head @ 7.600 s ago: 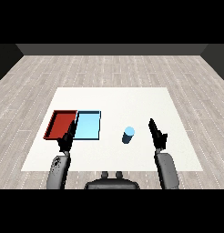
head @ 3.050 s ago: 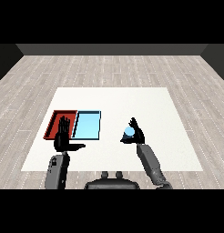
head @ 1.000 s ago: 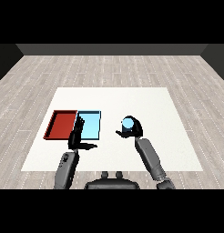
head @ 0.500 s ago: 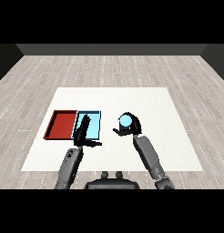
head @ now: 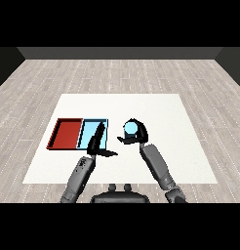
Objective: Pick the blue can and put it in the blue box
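Observation:
The blue can (head: 130,129) is lifted off the table, and my right hand (head: 136,135) is curled round it, just right of the trays. The light blue tray (head: 88,132) lies beside the red tray (head: 66,134) at the table's left. My left hand (head: 96,144) is open with straight fingers, reaching up over the light blue tray's near right part and hiding some of it. Its thumb points right toward the can.
The white table (head: 166,127) stretches wide to the right and behind the trays. A grey plank floor (head: 117,73) surrounds it. Both forearms come in from the bottom, well apart near the table's front edge.
My right hand has carried the can a little left toward the light blue tray. My left hand has shifted right, over that tray.

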